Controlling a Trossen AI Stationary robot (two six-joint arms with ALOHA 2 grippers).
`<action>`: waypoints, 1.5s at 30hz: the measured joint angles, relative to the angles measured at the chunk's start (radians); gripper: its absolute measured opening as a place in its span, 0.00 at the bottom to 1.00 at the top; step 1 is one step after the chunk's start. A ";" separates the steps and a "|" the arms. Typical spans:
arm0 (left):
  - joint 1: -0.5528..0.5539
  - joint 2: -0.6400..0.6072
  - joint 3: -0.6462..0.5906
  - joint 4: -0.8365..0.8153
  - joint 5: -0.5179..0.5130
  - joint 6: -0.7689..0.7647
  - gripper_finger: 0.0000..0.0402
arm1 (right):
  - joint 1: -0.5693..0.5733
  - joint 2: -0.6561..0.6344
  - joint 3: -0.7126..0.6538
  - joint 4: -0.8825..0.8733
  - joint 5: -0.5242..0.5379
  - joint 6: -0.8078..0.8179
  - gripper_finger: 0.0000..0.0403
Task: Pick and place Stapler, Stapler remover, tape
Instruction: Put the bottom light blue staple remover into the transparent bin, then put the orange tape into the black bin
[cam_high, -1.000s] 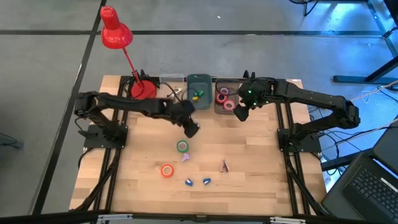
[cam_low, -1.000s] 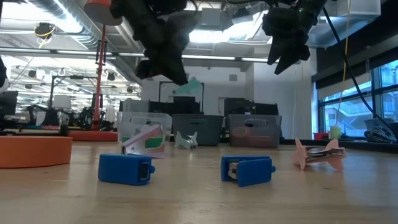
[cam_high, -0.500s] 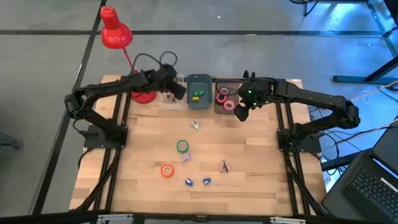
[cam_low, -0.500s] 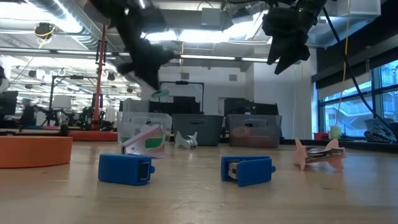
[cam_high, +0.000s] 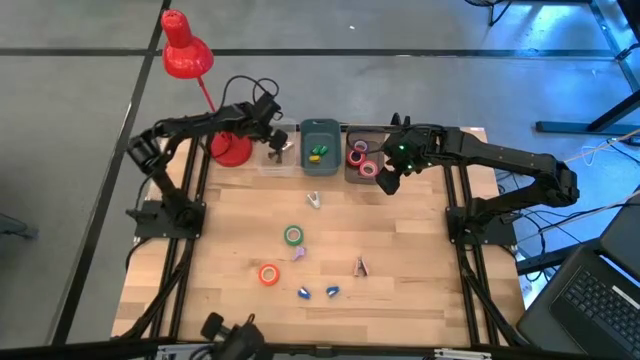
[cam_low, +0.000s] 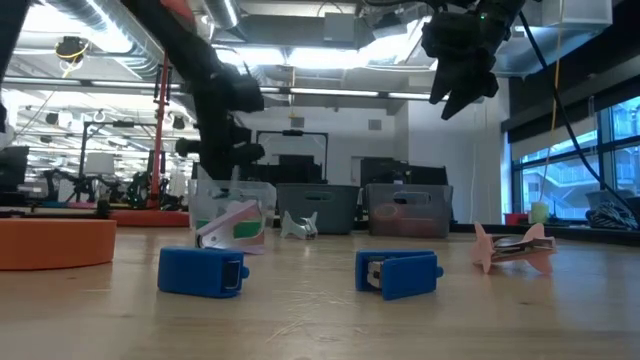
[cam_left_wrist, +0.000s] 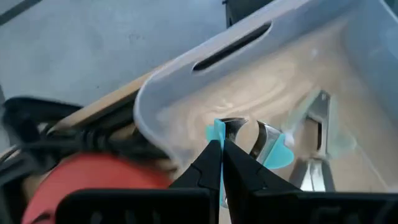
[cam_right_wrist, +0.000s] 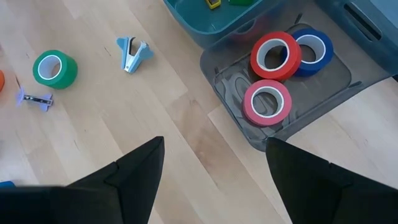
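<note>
The left gripper (cam_left_wrist: 219, 163) hangs over the clear bin (cam_left_wrist: 186, 93) at the table's back edge, its fingers pinched together on a light-blue remover (cam_left_wrist: 261, 146) level with the bin's rim. The right gripper (cam_right_wrist: 211, 168) hovers spread wide and empty beside the grey tray (cam_right_wrist: 311, 106), which holds red tape (cam_right_wrist: 267, 102). On the wooden table (cam_high: 400, 290) lie green tape (cam_high: 293, 236), orange tape (cam_high: 268, 274) and blue staplers (cam_low: 400, 274), well apart from both grippers. A workshop shows behind.

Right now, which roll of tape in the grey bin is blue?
The blue tape lies farthest into the grey bin, touching the red roll. The other two rolls there are red; the nearer one touches the other.
</note>
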 joint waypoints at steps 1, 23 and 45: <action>0.000 0.016 0.000 0.014 0.000 0.001 0.01 | 0.000 0.000 0.000 0.000 0.000 -0.001 0.71; -0.007 -0.064 0.000 -0.058 0.090 -0.049 0.41 | 0.000 0.000 0.000 -0.008 0.000 0.002 0.71; -0.944 -0.357 -0.003 -0.458 0.213 -0.579 0.44 | 0.036 0.000 0.000 -0.041 0.045 0.050 0.71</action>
